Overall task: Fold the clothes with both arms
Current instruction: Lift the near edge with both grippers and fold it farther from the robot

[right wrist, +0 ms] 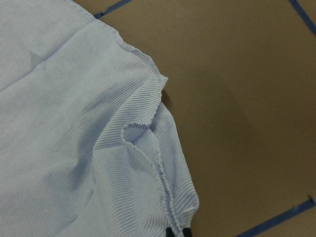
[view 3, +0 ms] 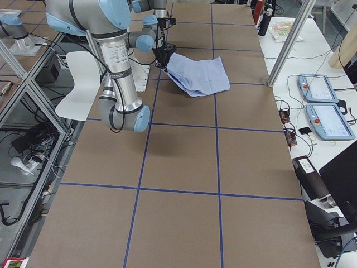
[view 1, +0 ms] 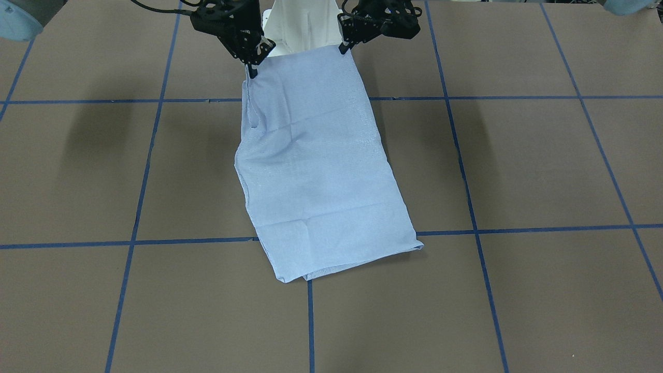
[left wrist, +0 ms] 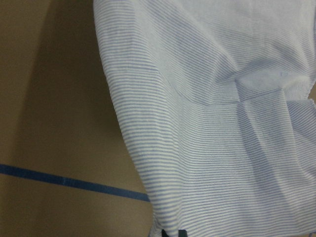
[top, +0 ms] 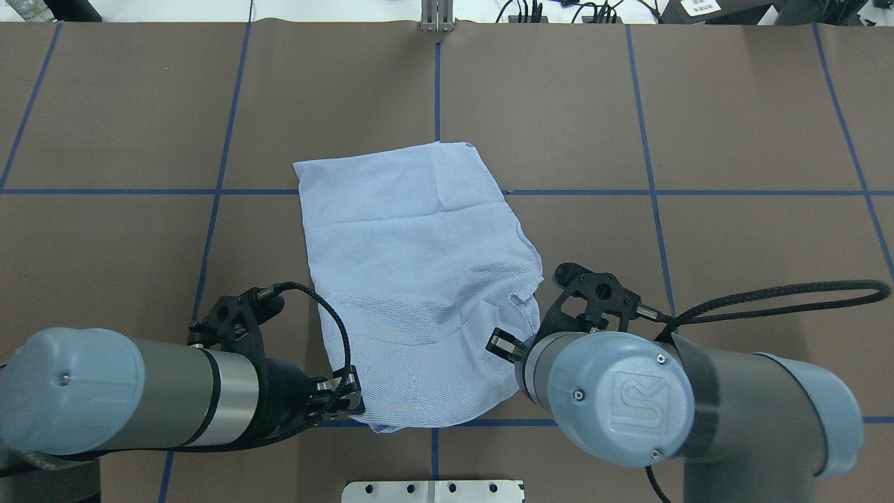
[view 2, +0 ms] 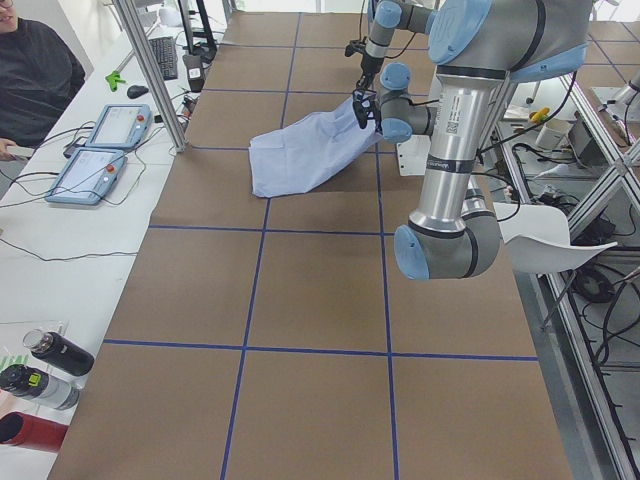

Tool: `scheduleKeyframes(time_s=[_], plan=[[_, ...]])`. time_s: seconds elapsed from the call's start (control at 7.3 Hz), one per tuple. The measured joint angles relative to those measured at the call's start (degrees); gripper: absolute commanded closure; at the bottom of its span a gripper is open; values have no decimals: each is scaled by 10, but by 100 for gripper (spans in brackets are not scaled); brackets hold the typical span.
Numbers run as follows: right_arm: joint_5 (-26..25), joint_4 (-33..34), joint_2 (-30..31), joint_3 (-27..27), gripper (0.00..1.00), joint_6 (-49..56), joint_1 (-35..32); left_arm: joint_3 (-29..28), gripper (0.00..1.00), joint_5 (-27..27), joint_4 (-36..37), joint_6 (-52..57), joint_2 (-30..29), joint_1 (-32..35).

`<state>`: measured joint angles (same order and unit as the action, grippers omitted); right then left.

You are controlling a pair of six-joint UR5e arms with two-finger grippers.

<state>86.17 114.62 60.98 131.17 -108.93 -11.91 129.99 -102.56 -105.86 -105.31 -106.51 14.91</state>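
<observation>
Seen from overhead, the left arm (top: 140, 391), a grey metal tube with a rounded light blue cap, comes in at 8 o'clock. Its black left gripper (top: 351, 399) is closed on the shirt's near corner, at about 7 o'clock of the cloth. The left wrist camera shows the dark fingertips (left wrist: 170, 232) pinched onto the fabric.

The shirt (top: 412, 265) lies at the middle of the bench (top: 733, 126), folded into a long, rough rectangle that runs from 12 to 6 o'clock. It is thin woven cloth, finely striped in light blue and white, with soft creases across it. Its far end lies flat on the bench. Its near end is raised between the two grippers and sags a little in the middle.

The right gripper (view 1: 252, 71) is clamped on the other near corner, at about 4 o'clock of the cloth. There a narrow stitched hem (right wrist: 148, 143) curls over in a small loop. The right arm (top: 698, 398) enters at 4 o'clock, trailing a braided black cable (top: 782, 293).

The bench top is matte brown and paper-like, marked into large squares by blue tape lines (top: 649, 192).

From the left side camera, two flat control pendants (view 2: 85, 175) rest on a white side table (view 2: 60, 270) at 9 o'clock.
</observation>
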Motion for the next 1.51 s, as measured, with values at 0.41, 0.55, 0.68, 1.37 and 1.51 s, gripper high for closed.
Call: scheduleKeyframes(time_s=[0.41,0.55,0.68,1.37,1.51], plan=[[-18,24,-28,-32,100,17,-10,-25,100,-5,26,27,-9,58],[-24,18,-53,-68,100,33,-32,-44,100,-5,31,57,-20,94],[-27,-7,-72,-105,100,48,-56,-68,100,-5,35,85,-38,129],[-25,-118,-166,-291,100,132,-162,-214,100,0,37,210,-131,240],[-25,-150,-187,-347,100,143,-175,-260,100,7,34,237,-156,252]])
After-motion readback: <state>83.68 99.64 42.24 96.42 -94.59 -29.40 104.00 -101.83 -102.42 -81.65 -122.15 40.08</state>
